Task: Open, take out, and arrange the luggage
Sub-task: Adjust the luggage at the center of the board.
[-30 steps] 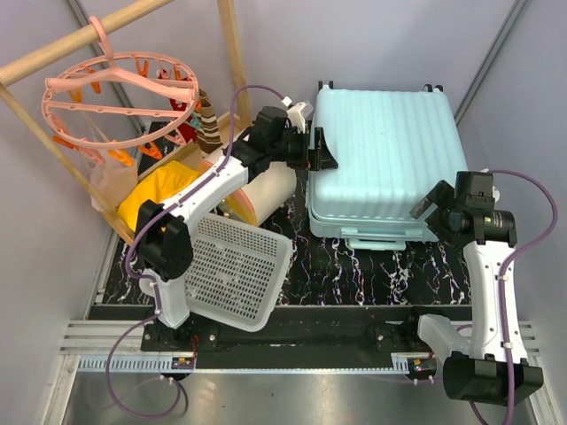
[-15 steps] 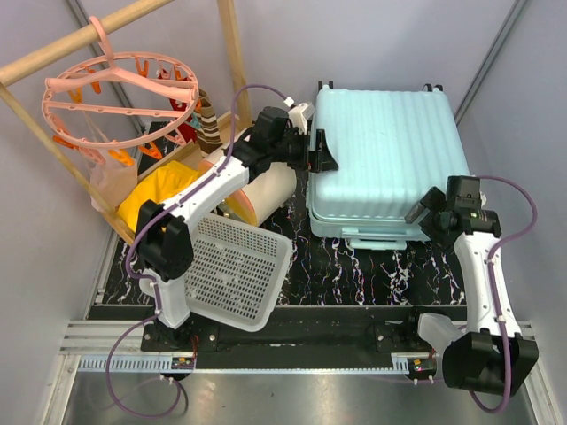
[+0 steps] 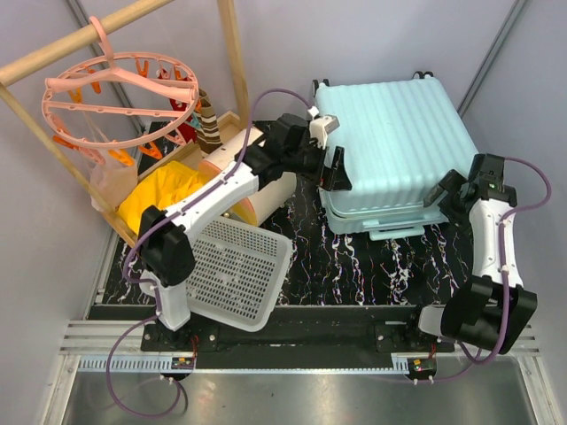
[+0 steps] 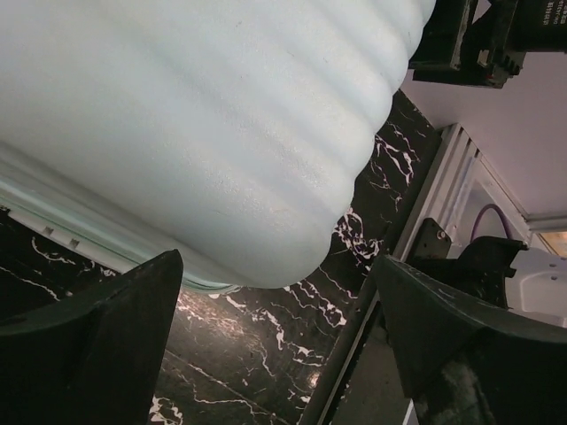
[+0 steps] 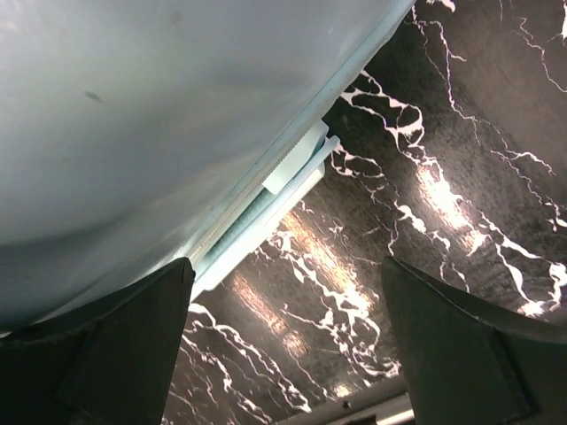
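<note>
Here the luggage [image 3: 390,142] lies flat at the far right of the mat [image 3: 372,266], lid seemingly just ajar, with the left gripper [image 3: 335,166] and right gripper [image 3: 446,193] both spread wide at opposite edges, probably to push it into place.

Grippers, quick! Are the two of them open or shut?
Left gripper: open, holding nothing, beside the suitcase.
Right gripper: open, holding nothing.
</note>
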Available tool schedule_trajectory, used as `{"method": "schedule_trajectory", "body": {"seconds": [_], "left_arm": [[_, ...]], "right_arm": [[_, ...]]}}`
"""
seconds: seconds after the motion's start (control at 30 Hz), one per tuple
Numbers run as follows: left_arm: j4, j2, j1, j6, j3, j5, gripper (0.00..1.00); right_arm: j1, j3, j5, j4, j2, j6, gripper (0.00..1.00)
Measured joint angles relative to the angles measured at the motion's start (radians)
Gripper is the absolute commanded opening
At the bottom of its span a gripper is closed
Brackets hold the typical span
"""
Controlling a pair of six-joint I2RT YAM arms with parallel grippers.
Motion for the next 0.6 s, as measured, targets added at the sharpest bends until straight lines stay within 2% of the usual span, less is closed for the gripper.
{"method": "schedule_trajectory", "body": {"seconds": [0.1,0.23,0.4,0.5,0.6], "left_arm": [[-0.012,-0.034,0.006,0.021,0.000,-0.048,0.95],[-0.007,-0.106,0.040,0.015,-0.001,-0.114,0.96],[0.063,-0.202,0.154,-0.007,-0.032,-0.213,0.96],[0.099,-0.229,0.225,-0.028,-0.062,-0.246,0.95],[0.114,-0.228,0.263,-0.045,-0.088,-0.256,0.95]], "right_arm": [[-0.004,0.039,-0.013,-0.042,0.025,-0.025,0.97],[-0.004,0.085,-0.016,-0.084,0.038,-0.039,0.91],[0.007,0.098,-0.011,-0.038,-0.017,-0.035,0.86],[0.083,0.101,0.058,-0.006,-0.110,-0.048,0.84],[0.236,0.127,0.091,0.083,-0.210,-0.050,0.82]]}}
